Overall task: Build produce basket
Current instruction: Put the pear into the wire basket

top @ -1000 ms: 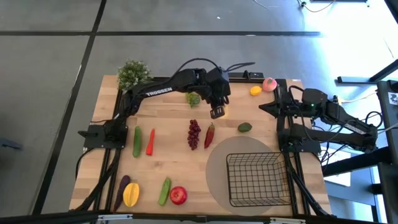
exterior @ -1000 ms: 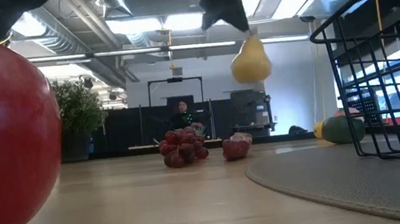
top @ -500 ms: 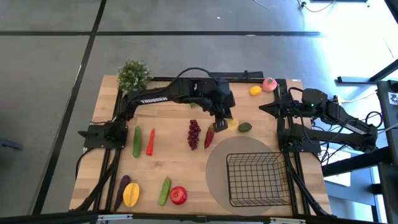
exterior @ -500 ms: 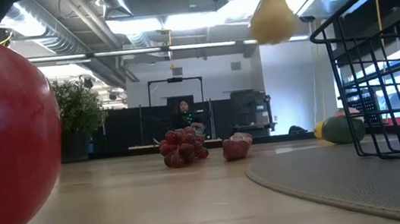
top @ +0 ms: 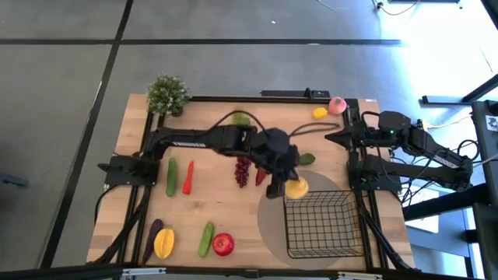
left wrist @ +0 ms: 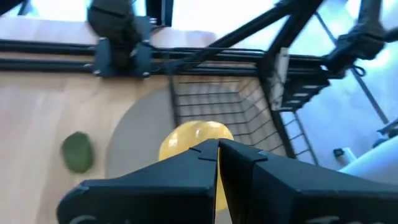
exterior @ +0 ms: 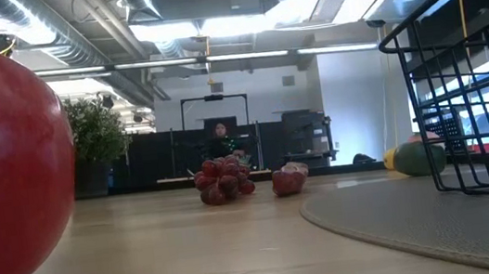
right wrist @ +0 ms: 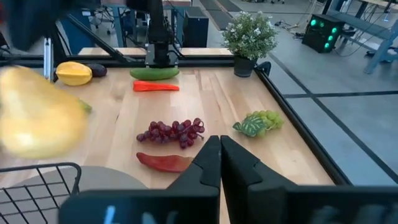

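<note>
From above we see a wooden worktop point(top: 226, 206) with two dark robot arms. Our left arm reaches across the middle, and its left pincer point(top: 282, 185) is clamped shut on a yellow pear point(top: 296, 187). The pear hangs in the air just over the far left corner of the basket point(top: 323, 224), a black wire-mesh box that sits on a round grey mat point(top: 272, 210) at the near right of the worktop. The basket holds nothing that we can see. In the left wrist view the pear point(left wrist: 196, 140) shows just past the closed fingers, with the basket point(left wrist: 217, 106) beyond it.

Our right arm waits folded at the right edge of the worktop, its right pincer point(right wrist: 219, 152) closed on nothing.

The rest of the produce lies spread on the wood. An avocado point(top: 307, 159) is just behind the mat. Dark red grapes point(top: 243, 169) and a chili point(top: 261, 175) lie beside the left arm. Green grapes point(top: 241, 119) are behind the arm. A lemon point(top: 320, 113) and a peach point(top: 337, 105) sit at the far right. A cucumber point(top: 171, 176) and a carrot point(top: 187, 176) lie side by side at the left. Along the near edge are an eggplant point(top: 152, 236), a mango point(top: 163, 243), a second cucumber point(top: 206, 239) and an apple point(top: 223, 244). A potted plant point(top: 167, 95) stands at the far left corner.
</note>
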Robot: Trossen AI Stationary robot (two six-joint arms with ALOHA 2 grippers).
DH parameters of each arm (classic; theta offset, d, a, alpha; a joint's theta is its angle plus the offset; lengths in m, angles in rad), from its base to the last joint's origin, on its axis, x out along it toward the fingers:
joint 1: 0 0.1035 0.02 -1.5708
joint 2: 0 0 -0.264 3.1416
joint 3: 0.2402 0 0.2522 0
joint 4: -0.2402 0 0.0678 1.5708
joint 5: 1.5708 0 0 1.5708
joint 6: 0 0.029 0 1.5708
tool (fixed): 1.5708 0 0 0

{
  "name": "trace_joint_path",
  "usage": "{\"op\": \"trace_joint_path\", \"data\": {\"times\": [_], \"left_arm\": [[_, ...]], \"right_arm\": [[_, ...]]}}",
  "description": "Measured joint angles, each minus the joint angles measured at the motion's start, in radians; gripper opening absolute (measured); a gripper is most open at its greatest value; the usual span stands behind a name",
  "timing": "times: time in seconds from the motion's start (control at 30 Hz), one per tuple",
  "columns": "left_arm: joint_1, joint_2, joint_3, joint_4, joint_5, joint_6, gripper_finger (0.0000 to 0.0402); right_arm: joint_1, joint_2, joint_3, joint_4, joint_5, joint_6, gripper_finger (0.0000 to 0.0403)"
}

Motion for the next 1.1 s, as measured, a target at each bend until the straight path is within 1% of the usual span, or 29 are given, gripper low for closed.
{"op": "trace_joint_path", "data": {"times": [0.1,0.13,0.2,0.43,0.5,0.67,0.77,0.83,0.9,1.0,1.07,1.1], "left_arm": [[-0.028,0.001,0.000,0.034,-0.015,-0.001,0.0000],[-0.035,0.001,0.000,0.042,-0.029,-0.001,0.0000],[-0.041,0.001,0.000,0.053,-0.047,-0.001,0.0000],[-0.046,0.013,-0.003,0.140,-0.050,-0.024,0.0000],[-0.049,0.019,-0.010,0.186,-0.050,-0.042,0.0000],[-0.055,0.044,-0.013,0.225,-0.050,-0.061,0.0000],[-0.059,0.055,-0.016,0.220,-0.051,-0.077,0.0000],[-0.063,0.080,-0.012,0.256,-0.051,-0.078,0.0000],[-0.063,0.090,-0.017,0.230,-0.048,-0.080,0.0000],[-0.064,0.125,-0.012,0.269,-0.047,-0.080,0.0000],[-0.064,0.139,-0.017,0.245,-0.032,-0.078,0.0000],[-0.064,0.156,-0.013,0.270,-0.023,-0.076,0.0000]], "right_arm": [[0.000,0.000,0.000,0.000,-0.004,-0.001,0.0000],[0.000,0.000,0.000,0.000,-0.022,-0.002,0.0000],[0.000,0.000,0.000,0.000,-0.082,-0.020,0.0000],[0.000,0.000,0.000,0.001,-0.338,-0.029,0.0000],[0.000,0.000,0.000,0.001,-0.397,-0.027,0.0000],[0.000,0.000,0.000,0.001,-0.517,-0.050,0.0000],[0.000,0.000,0.000,0.000,-0.531,-0.050,0.0000],[0.000,0.000,0.000,-0.005,-0.531,-0.050,0.0000],[0.000,0.000,0.000,-0.010,-0.532,-0.050,0.0000],[0.000,0.000,0.000,-0.014,-0.532,-0.051,0.0000],[0.000,0.000,0.000,-0.014,-0.532,-0.052,0.0000],[0.000,0.000,0.000,-0.014,-0.532,-0.052,0.0000]]}}
